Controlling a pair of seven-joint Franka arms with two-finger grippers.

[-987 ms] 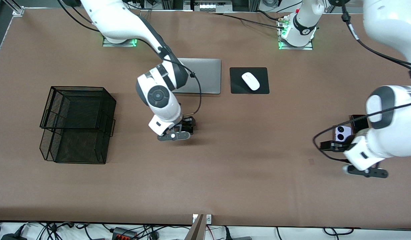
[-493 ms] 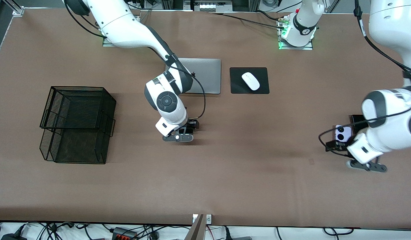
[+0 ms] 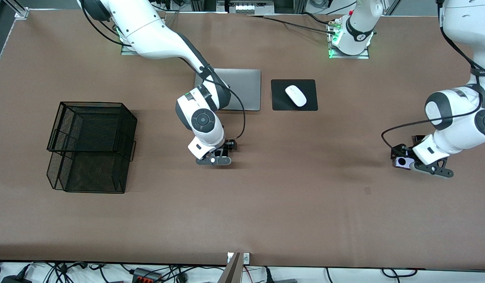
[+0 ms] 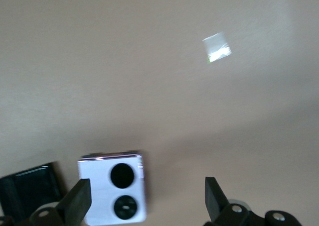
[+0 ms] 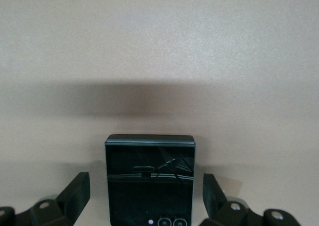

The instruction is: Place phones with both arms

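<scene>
Phones lie at two spots on the brown surface (image 3: 289, 204): the black flip phone (image 5: 149, 178) sits flat near the middle, nearer the front camera than the silver laptop (image 3: 242, 94), and the lavender phone (image 4: 113, 194) lies toward my left arm's end with the longer black slab (image 4: 27, 191) just beside it. My right gripper (image 3: 223, 151) is low over the flip phone with its fingers (image 5: 75, 193) spread wide, one on each side of the phone's body and not touching it, so that closing would pinch the phone across its narrow width; it holds nothing. My left gripper (image 3: 408, 157) is over the lavender phone, its fingers (image 4: 77, 202) also wide apart and empty. In the left wrist view the phone sits close against one finger, not centred between the two, and the slab lies just outside that finger, so I judge a small sideways correction is needed before closing, or that finger may land on the phone or nudge the slab. The black mesh tray (image 3: 91, 145) toward my right arm's end looks the likely place for them, though nothing is in it that I can see. The white mouse (image 3: 296, 95) rests on its black pad (image 3: 281, 102), apart from all this.
</scene>
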